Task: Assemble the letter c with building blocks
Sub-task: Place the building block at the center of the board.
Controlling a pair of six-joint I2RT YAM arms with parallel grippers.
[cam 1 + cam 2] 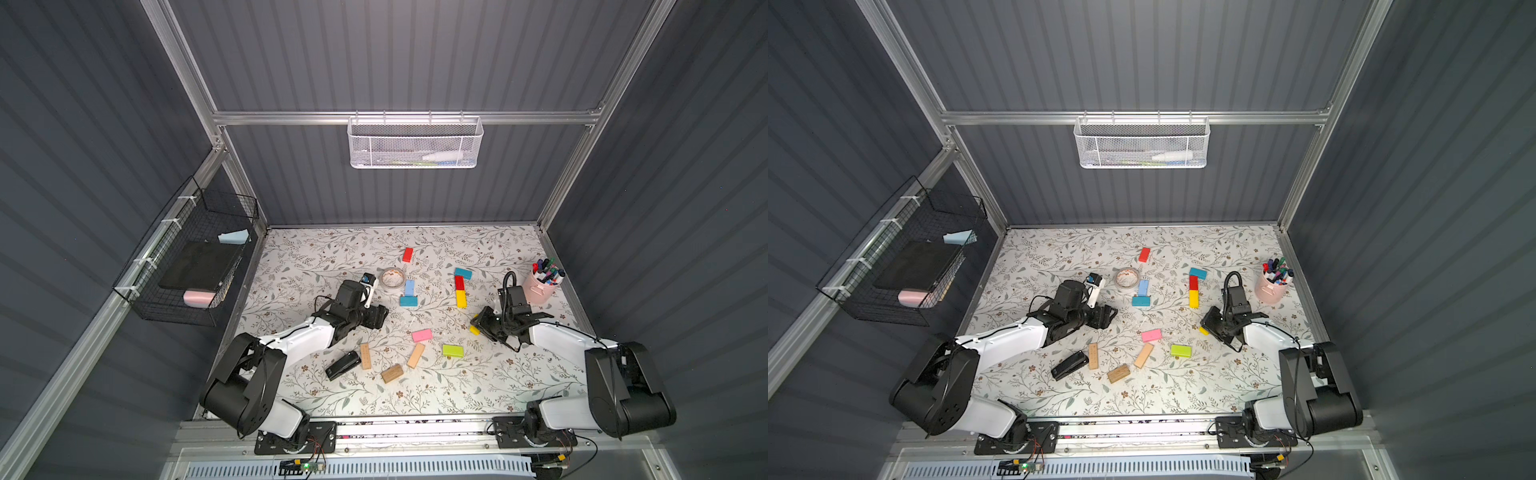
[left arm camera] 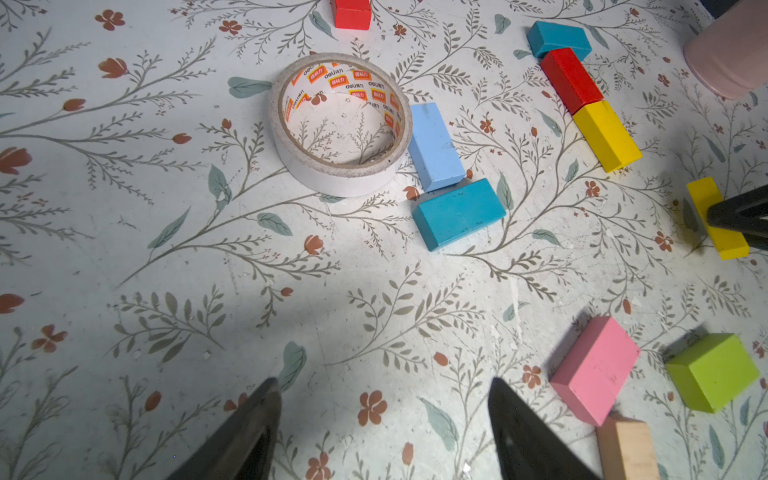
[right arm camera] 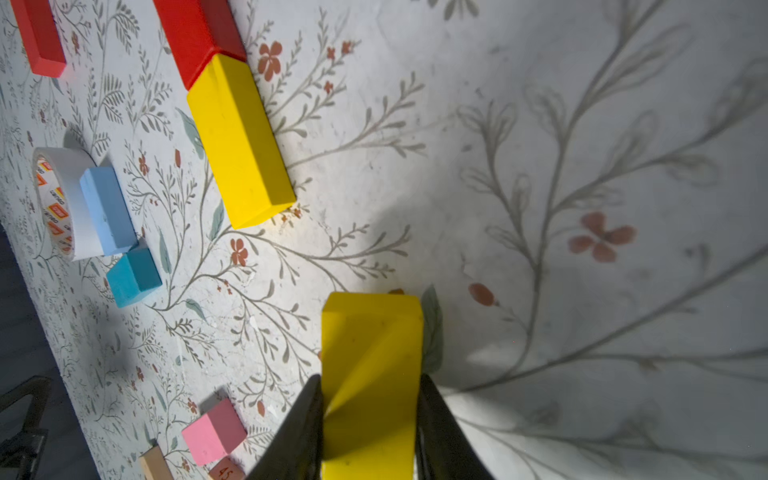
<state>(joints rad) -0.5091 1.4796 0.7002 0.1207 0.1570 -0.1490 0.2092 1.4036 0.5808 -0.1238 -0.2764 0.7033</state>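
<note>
Building blocks (image 1: 422, 335), small painted or bare-wood rectangles, lie scattered across the floral-patterned table (image 1: 332, 399). The left gripper (image 2: 383, 380) gapes wide and empty left of centre; toward the right edge the right gripper (image 3: 370, 376) pinches one yellow block (image 3: 370, 332), apparently touching the table.

Yellow block (image 3: 370, 345) looks like smooth matt-painted wood, tan block (image 1: 416, 355) is bare wood, tape roll (image 2: 340, 124) has a cardboard core, worktop (image 2: 166, 257) a scuffed printed sheet.
</note>
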